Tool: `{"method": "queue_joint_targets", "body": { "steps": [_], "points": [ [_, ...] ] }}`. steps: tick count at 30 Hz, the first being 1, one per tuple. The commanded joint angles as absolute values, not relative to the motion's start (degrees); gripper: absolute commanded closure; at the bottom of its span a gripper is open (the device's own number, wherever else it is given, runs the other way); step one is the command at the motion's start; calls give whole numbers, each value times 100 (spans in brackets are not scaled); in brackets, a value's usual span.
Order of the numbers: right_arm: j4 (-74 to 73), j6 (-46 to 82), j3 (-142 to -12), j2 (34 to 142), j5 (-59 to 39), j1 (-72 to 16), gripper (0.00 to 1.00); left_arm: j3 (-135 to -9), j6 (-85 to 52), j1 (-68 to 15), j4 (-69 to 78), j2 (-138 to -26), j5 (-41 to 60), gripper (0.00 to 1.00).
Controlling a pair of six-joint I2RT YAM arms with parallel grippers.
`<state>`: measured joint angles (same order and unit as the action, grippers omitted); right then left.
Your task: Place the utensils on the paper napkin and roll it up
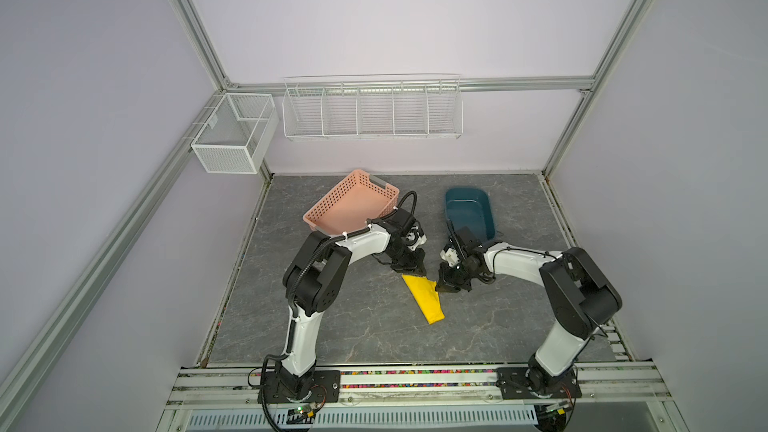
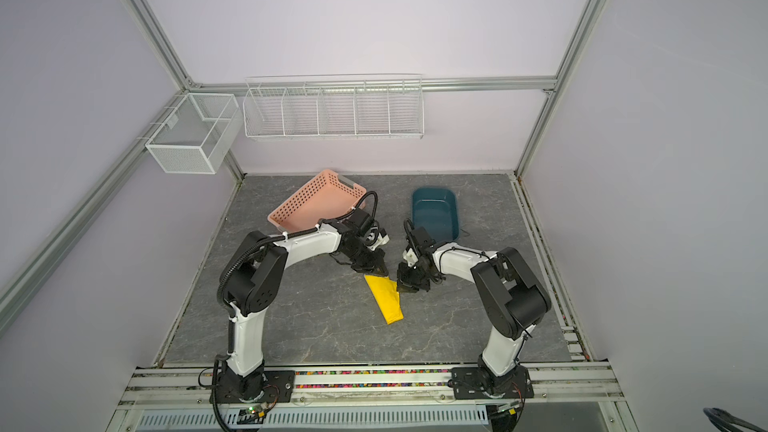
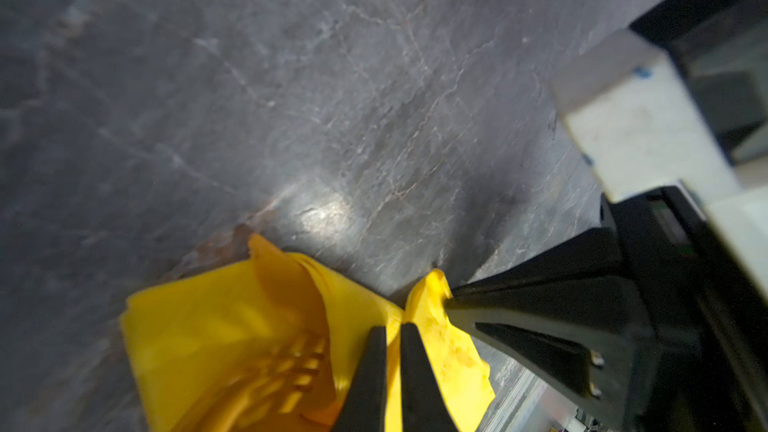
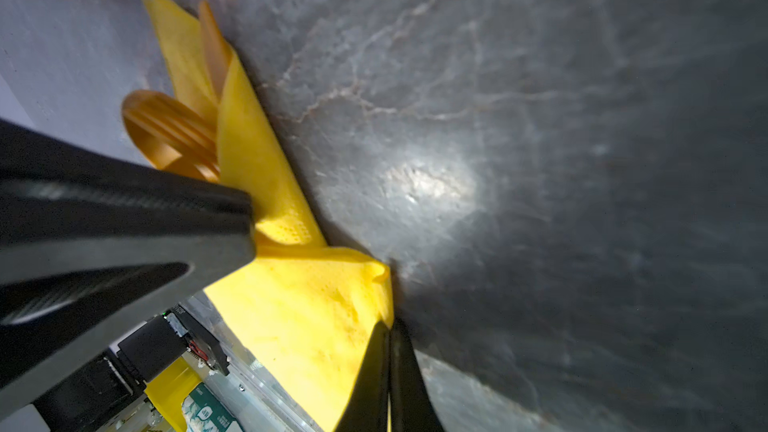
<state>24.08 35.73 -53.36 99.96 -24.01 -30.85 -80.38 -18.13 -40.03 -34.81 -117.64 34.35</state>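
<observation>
The paper napkin [image 1: 424,299] lies in the middle of the table [image 1: 353,338], folded into a long wedge that runs from its far end, between the two arms, to a narrower near end slightly to the right. The utensils [image 4: 166,135] are inside it. In the right wrist view a spoon bowl and a slim tip poke out of the open far end, which is likely why both claws work at that end, where the wrap is loose.

The left gripper [image 1: 417,273] sits at the far left corner of the wedge. Its jaws are nearly together, and yellow paper shows between the fingers [image 3: 370,371]. It appears to pinch a fold there, though the close view is blurred. The right gripper [image 1: 438,287] is closed tight on the neighbouring corner just to the right, with the paper gathered to a point at its tips.

Holding two adjacent corners keeps the flap taut, so it can be carried over the bundle without the pieces sliding out. I judge that the placing is done and the rolling is only partly done.
</observation>
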Motion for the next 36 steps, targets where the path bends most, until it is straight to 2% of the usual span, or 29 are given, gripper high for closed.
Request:
{"method": "queue_joint_targets", "body": {
  "steps": [1, 3, 7, 36],
  "points": [
    [2781, 3453, -5352, 9936, -2048, -3066, 93, -8212, -1920, -4034, -3509, -11688, 3360, 89],
    [2786, 3454, -5350, 9934, -2050, -3061, 93, -8246, -1918, -4034, -3572, -11732, 3263, 90],
    [2795, 3460, -5328, 9896, -2042, -3069, 93, -8298, -1874, -4043, -3772, -11861, 3098, 97],
    [3439, 3225, -5452, 9562, -1409, -3053, 93, -8303, -1609, -4131, -4148, -12153, 2546, 99]
  ]
}}
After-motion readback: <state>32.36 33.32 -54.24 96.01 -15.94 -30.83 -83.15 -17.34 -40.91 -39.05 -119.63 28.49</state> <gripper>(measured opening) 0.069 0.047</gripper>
